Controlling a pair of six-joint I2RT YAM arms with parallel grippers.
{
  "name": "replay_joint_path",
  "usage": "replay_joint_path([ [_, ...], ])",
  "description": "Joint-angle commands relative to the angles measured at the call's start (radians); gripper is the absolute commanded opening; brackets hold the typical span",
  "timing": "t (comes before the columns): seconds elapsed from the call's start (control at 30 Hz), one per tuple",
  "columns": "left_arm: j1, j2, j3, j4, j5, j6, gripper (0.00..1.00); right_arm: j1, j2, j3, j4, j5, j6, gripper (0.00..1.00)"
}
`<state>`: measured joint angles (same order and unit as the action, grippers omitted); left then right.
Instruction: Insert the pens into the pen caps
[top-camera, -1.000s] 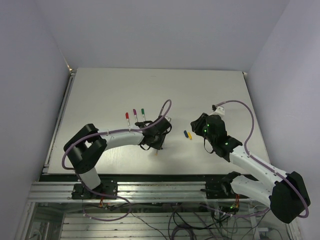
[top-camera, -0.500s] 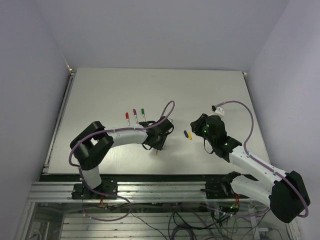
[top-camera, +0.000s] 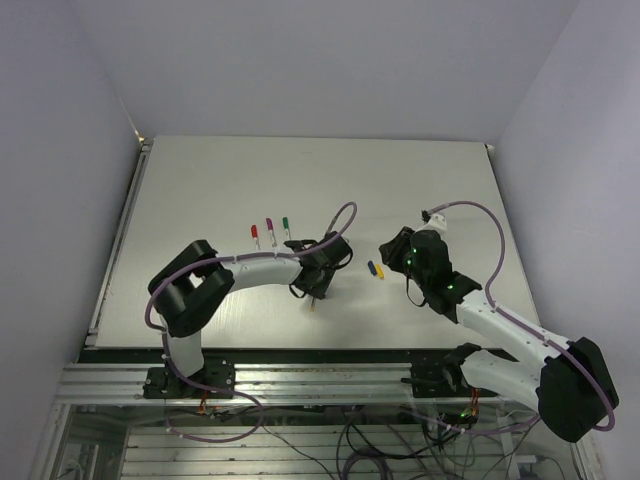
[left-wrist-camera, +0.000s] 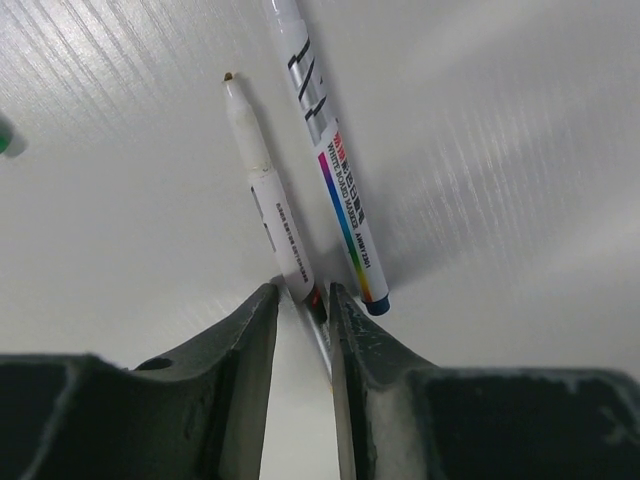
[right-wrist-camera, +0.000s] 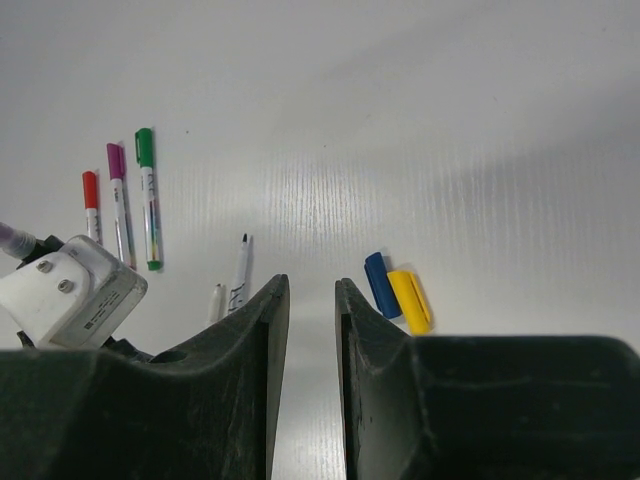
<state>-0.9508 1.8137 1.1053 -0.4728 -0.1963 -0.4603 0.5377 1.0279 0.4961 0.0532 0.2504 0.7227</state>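
Narrower now: left hand (left-wrist-camera: 302, 293) about the end of a pen (left-wrist-camera: 270, 195), grip unclear; right hand (right-wrist-camera: 312, 287) narrow, empty.

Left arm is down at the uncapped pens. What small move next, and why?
Likely close the left gripper on the pen between its fingertips, then lift. The jaws straddle that uncapped pen's rear end with small gaps either side; the blue cap and yellow cap lie loose by the right gripper.
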Motion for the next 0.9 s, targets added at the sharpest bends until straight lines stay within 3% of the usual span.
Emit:
replay_joint_path([
  [0.0,-0.003,0.096,-0.023,-0.059,0.024,0.019,0.36,-0.007,0.003,-0.011,0.024,-0.003,0.009,0.25],
  [0.07,-0.004,0.109,-0.019,-0.065,0.027,0.022,0.31,-0.007,0.001,-0.010,0.020,-0.002,0.010,0.25],
  [0.2,-0.004,0.133,-0.019,-0.063,0.043,0.025,0.09,-0.010,-0.002,-0.010,0.012,0.001,0.005,0.25],
  [0.23,-0.005,0.135,-0.021,-0.059,0.049,0.026,0.07,-0.011,-0.001,-0.010,0.009,0.002,0.003,0.25],
  [0.6,-0.003,0.063,-0.036,-0.063,-0.019,0.006,0.07,-0.014,0.087,0.044,-0.124,0.048,-0.013,0.25],
  [0.87,-0.004,-0.031,-0.016,-0.060,-0.049,0.000,0.07,-0.017,0.189,0.076,-0.152,0.001,-0.036,0.25],
])
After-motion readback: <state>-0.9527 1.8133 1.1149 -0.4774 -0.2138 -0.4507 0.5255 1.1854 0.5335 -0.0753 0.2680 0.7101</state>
